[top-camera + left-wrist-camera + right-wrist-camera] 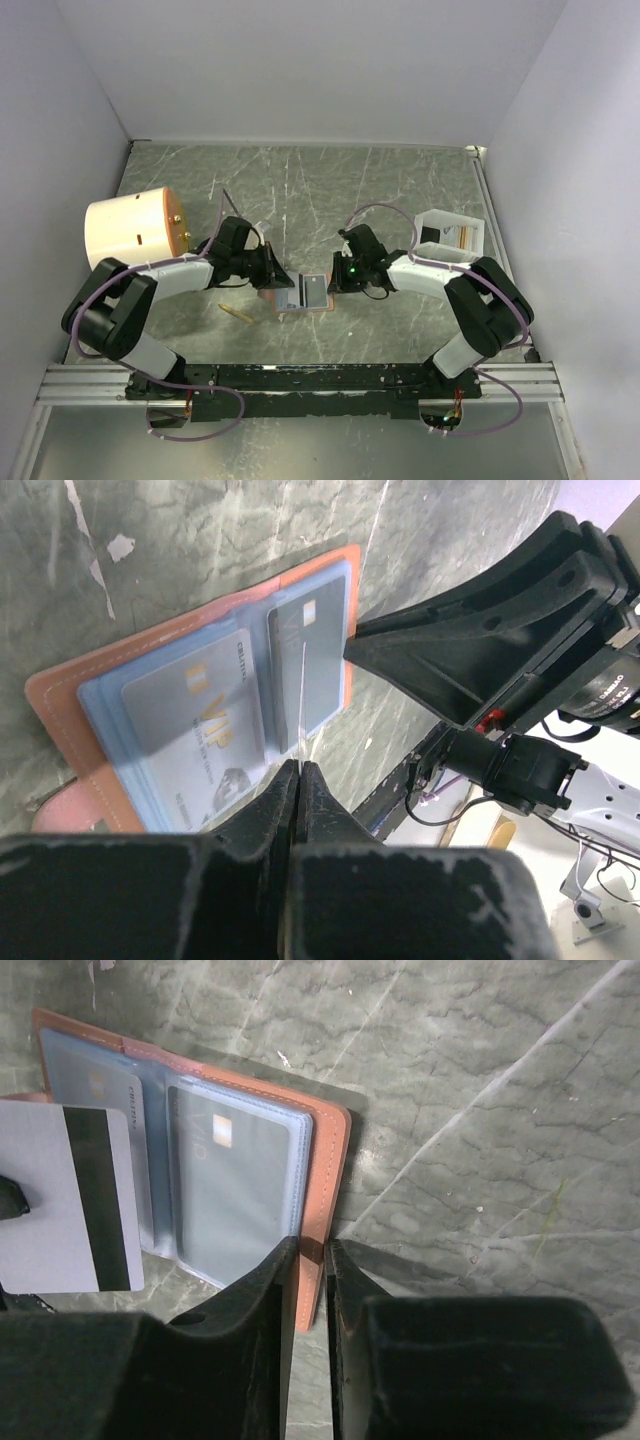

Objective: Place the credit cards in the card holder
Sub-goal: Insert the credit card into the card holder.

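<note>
Card holder (305,294) is lying open on the table (400,180), right between the two claws. Left claw (298,772) is clamping shut on a grey credit card (60,1200) with a black stripe. It's holding the card up on edge just ahead of its fingertips, hovering over the open pockets. Right claw (309,1252) is sitting at the cover edge nearest to it, jaws almost together with the tan rim caught between them. I'm reading that as pinning the card holder in place. Two other cards (200,708) are already sitting in the clear pockets in front of the left claw.

Guessing the slotting-in is what's going on. If it were me, I'd be tipping that card down closer to flat and aiming a leading corner at the mouth of a free pocket. Then I'd be sliding along the plastic rather than pushing down into it. Right claw should be holding the cover flat, not lifting it, or the card holder could be skidding or folding shut. Can't tell which pocket is free, the plastic's too glarey.
</note>
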